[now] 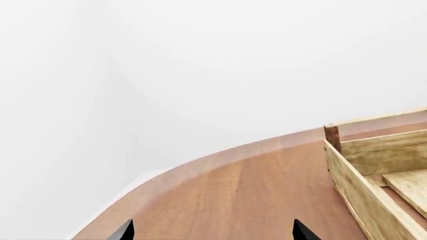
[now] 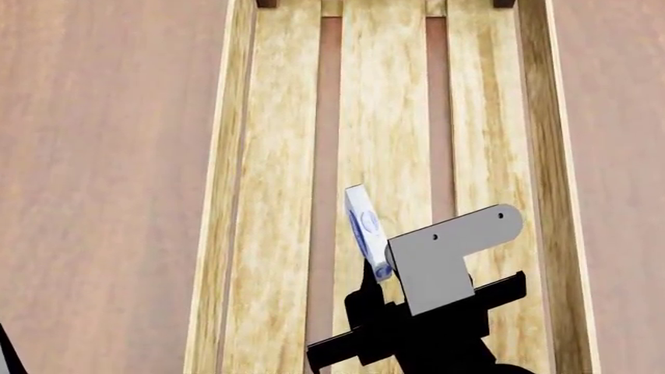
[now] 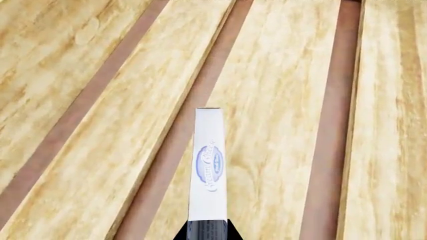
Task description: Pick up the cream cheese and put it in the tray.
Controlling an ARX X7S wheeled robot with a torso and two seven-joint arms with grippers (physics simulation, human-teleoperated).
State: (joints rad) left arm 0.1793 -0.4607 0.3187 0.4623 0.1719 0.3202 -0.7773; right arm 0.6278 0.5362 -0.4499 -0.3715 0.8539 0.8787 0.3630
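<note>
Across the head view, reddish-brown wooden table [image 2: 104,156], with tray [image 2: 233,195] lying lengthwise on it: pale planks, dark gaps between the floor slats, low side walls, dark corner posts at the far end. Same table [image 1: 240,200] in the left wrist view, curved edge against a white background, one corner of tray [image 1: 360,195] just beside, with a dark post at the corner.

Over the tray's near half, right gripper [image 2: 376,274]: black body, grey angled bracket on top, closed on the near end of cream cheese [image 2: 364,226]. Held on edge, narrow side up, slanting away from the gripper above the middle slat, inside the tray's walls. Contact with the slats below not clear from these views.

From the right wrist view, cream cheese [image 3: 208,170] seen edge-on, white with a blue oval logo, rising from between the dark tips of right gripper [image 3: 207,229], tray slats [image 3: 280,100] running behind it.

Off to the side, left gripper [image 1: 213,231] only as two black fingertips [image 1: 304,232] at the picture's edge, set well apart, nothing between them, over bare table beside the tray's corner.
</note>
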